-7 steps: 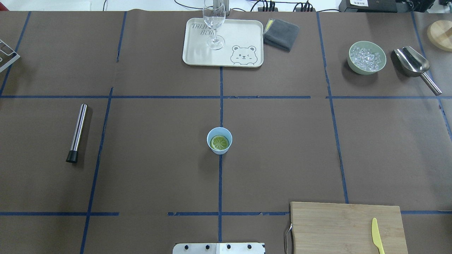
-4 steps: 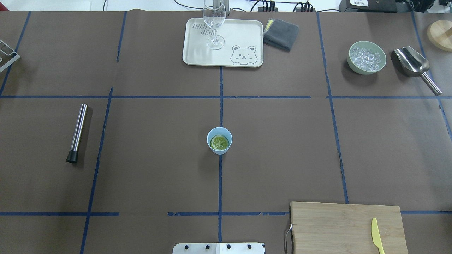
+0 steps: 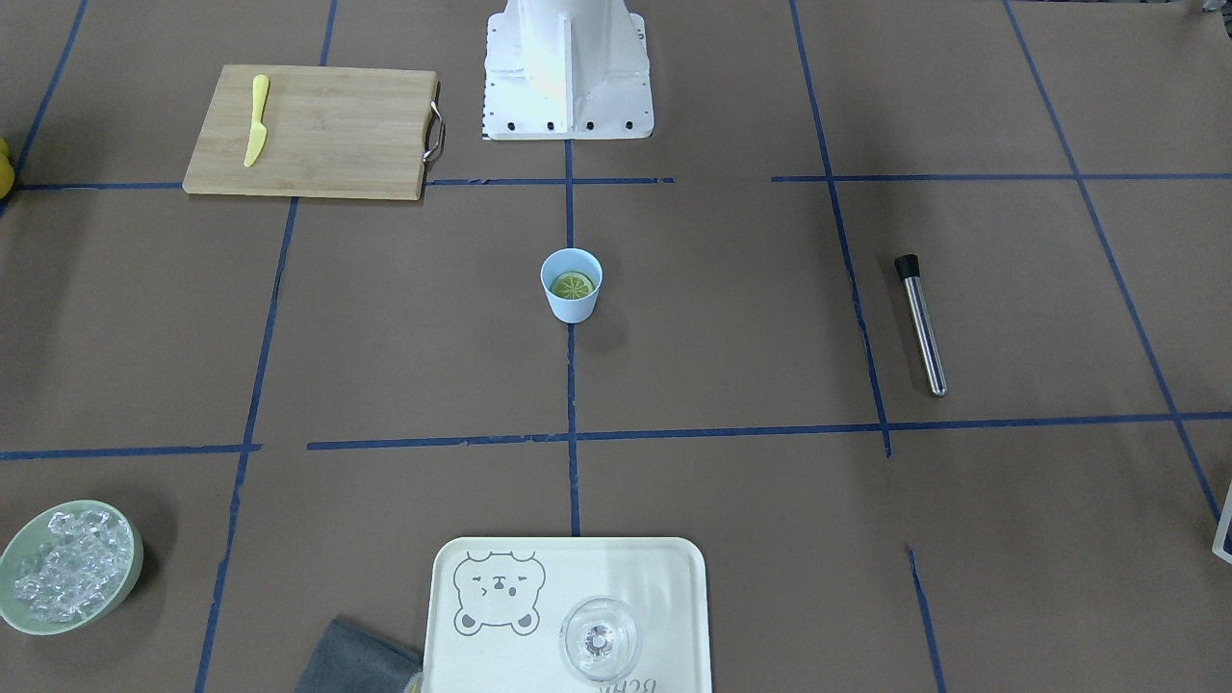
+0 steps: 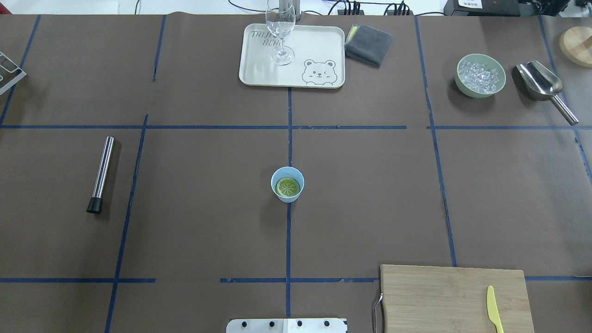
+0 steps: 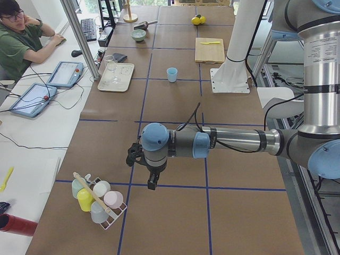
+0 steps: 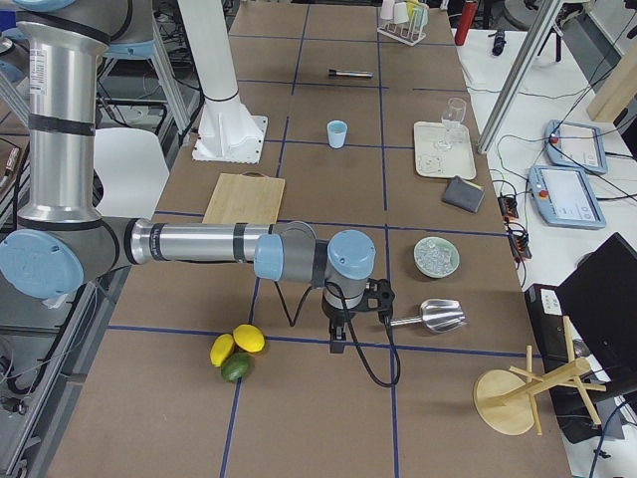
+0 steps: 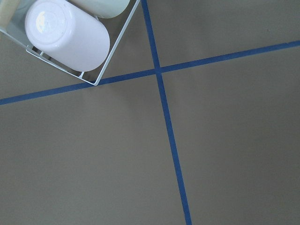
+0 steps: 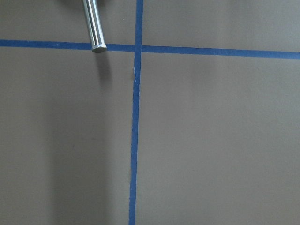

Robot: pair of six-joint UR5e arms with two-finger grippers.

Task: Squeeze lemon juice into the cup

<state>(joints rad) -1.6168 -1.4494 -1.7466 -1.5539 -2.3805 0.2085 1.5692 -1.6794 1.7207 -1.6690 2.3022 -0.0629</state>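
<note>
Nearest the robot's base, on its right, you had the bamboo cutting board (image 4: 444, 296) with the yellow-green knife (image 4: 494, 309) lying flat on it. Further out, at the table's centre, the cup (image 4: 287, 184) stood upright on the middle blue tape line, and the lemon (image 4: 287, 187) lay inside it, cut face up, well below the rim. Neither arm was anywhere near it. Level with the cup but well off to the robot's left, a steel rod with a black tip (image 4: 101, 174) lay on the paper. Beyond that end, the left gripper (image 5: 152, 183) hung pointing down above the table beside a wire rack of cups (image 5: 98, 199). At the opposite end the right gripper (image 6: 336, 344) pointed down near the handle of the metal scoop (image 4: 540, 82). From the side views alone you could not tell how wide either claw stood, but neither held anything. Along your own edge of the table sat the cream tray (image 4: 314, 46) carrying a clear glass (image 4: 280, 27), a folded grey cloth (image 4: 368, 44) just beside it, and the pale green bowl (image 4: 480, 94) of ice next to the scoop.
</note>
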